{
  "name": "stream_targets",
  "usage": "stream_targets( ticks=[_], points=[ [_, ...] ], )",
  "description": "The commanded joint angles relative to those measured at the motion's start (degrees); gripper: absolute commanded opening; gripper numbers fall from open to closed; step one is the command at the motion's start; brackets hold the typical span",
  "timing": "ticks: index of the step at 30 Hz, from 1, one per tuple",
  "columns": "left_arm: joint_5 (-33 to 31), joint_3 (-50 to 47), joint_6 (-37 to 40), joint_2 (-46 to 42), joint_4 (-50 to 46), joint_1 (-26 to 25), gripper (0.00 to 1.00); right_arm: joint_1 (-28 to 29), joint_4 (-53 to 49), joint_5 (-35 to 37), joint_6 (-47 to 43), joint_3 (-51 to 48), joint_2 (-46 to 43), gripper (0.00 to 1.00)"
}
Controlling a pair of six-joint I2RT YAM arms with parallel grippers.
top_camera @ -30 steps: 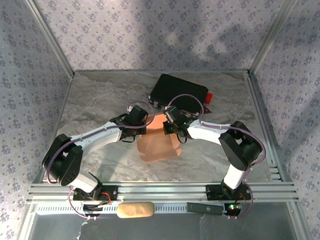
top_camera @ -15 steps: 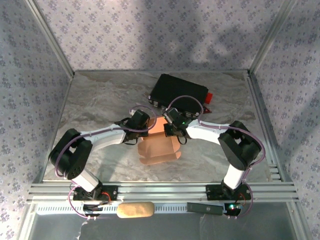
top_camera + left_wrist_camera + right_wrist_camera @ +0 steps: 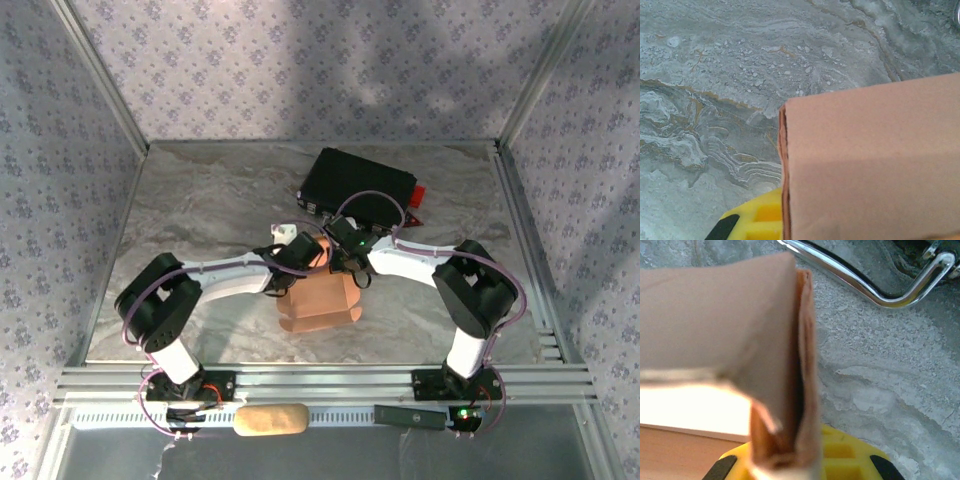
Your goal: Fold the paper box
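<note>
The paper box (image 3: 318, 300) lies near the middle of the marbled table (image 3: 190, 200), a little toward the near rail (image 3: 320, 378), with its long side running from 9 to 3 o'clock. Both arms meet at its far edge. The left gripper (image 3: 306, 258) sits at the box's 11 o'clock corner and the right gripper (image 3: 340, 268) at its 1 o'clock corner, just beside each other.

In the left wrist view a flat cardboard face of the box (image 3: 870, 160) runs down beside 1 yellow finger (image 3: 757, 220) and covers the other. The jaws are pressed together and seem to pinch that wall. In the right wrist view 2 or more cardboard layers of the box (image 3: 740, 325) stand on edge and drop between the yellow fingers (image 3: 850, 462), which are pinched tight on them.

A black case (image 3: 360, 185) lies at 12 to 1 o'clock of the box, close behind the right gripper. Its chrome handle (image 3: 865, 285) shows near the box's upright edge in the right wrist view. Bare table spreads wide at 9 o'clock, less wide at 3 o'clock up to the right arm's elbow (image 3: 480, 290), and as a narrow strip at 6 o'clock before the rail. A tan block (image 3: 270, 420) lies past the rail at 7 o'clock.
</note>
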Motion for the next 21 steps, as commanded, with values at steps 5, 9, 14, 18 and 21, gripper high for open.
stream_targets(
  ticks=[5,9,14,18,21],
  points=[
    [5.5,-5.4,3.1,-3.2,6.2,0.9,0.32,-0.2,-0.6,0.0,1.5,2.3,0.1,0.0],
    [10.4,-8.6,4.6,-6.1,10.4,2.4,0.36,-0.5,-0.8,-0.2,1.5,2.7,0.3,0.0],
    [10.6,-10.1,5.2,-8.3,10.7,2.9,0.32,-0.7,-0.8,-0.7,1.3,2.9,0.3,0.0],
    [10.2,-9.2,6.2,-7.6,10.4,3.3,0.3,-0.5,-0.6,-1.3,1.0,3.0,0.2,0.0],
    [9.3,-8.4,6.1,-7.3,10.5,3.2,0.38,-0.3,-0.8,-1.3,0.8,3.0,0.4,0.0]
  ],
)
